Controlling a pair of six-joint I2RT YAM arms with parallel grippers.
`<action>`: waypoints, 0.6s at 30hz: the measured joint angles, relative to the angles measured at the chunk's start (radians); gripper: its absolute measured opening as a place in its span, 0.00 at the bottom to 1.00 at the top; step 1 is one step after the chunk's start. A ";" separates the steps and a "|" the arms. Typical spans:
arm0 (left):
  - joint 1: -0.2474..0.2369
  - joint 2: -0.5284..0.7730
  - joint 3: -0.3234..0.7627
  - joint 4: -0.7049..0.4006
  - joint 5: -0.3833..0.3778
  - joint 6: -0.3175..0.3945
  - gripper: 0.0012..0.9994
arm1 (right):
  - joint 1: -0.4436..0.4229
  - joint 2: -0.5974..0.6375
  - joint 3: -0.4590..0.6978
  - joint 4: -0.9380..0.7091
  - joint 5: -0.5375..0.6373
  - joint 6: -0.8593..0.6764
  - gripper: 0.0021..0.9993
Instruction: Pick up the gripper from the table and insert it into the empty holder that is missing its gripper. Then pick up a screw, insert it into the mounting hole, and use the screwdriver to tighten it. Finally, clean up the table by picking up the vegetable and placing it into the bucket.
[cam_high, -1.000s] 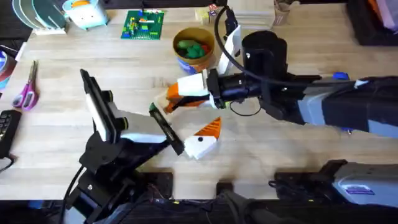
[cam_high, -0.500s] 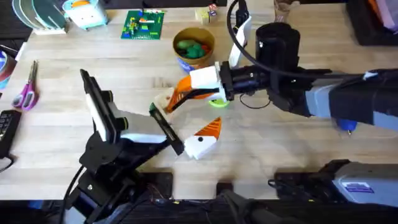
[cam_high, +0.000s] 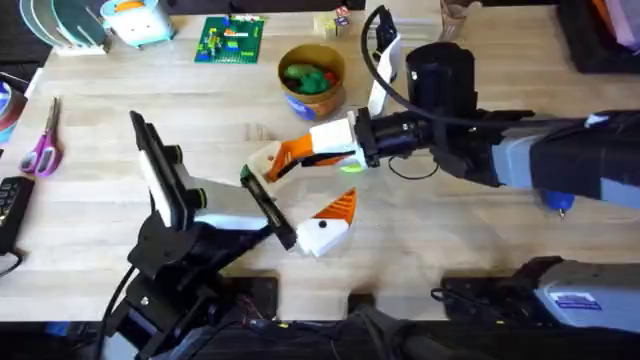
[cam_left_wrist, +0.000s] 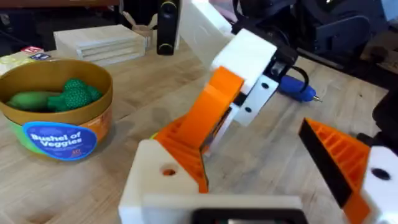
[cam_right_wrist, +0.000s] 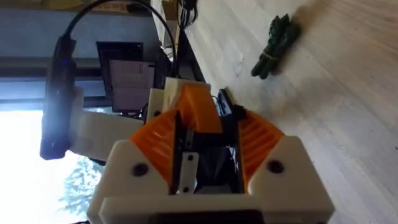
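Observation:
My right gripper reaches left across the table, shut on the small orange gripper. It holds that wedge against the white holder on one finger of my left gripper. In the left wrist view the gripper sits on the holder, just above its mounting hole. My left gripper is open, and its other finger carries an orange pad. The blue screwdriver lies under the right forearm. The dark green vegetable lies on the wood. The bucket stands at the back.
Green toy veggies fill the bucket. A yellow-green disc lies under the right gripper. Purple scissors lie at the far left, with a green brick plate at the back. Wooden blocks are stacked behind the bucket.
The right arm's wrist and elbow shifted right and toward the back, then the gripper settled slightly lower. Its tip stayed at the holder with the orange gripper. The left arm has not moved.

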 joint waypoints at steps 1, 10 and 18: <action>0.000 0.000 0.000 0.000 0.000 0.000 0.99 | 0.000 0.000 0.000 0.000 0.000 -0.001 0.46; 0.000 0.001 0.000 0.000 0.000 -0.003 0.99 | -0.001 0.000 0.006 0.013 -0.018 0.016 0.01; 0.000 0.001 0.000 0.002 -0.006 0.002 0.99 | 0.000 0.000 0.006 0.043 -0.017 0.072 0.01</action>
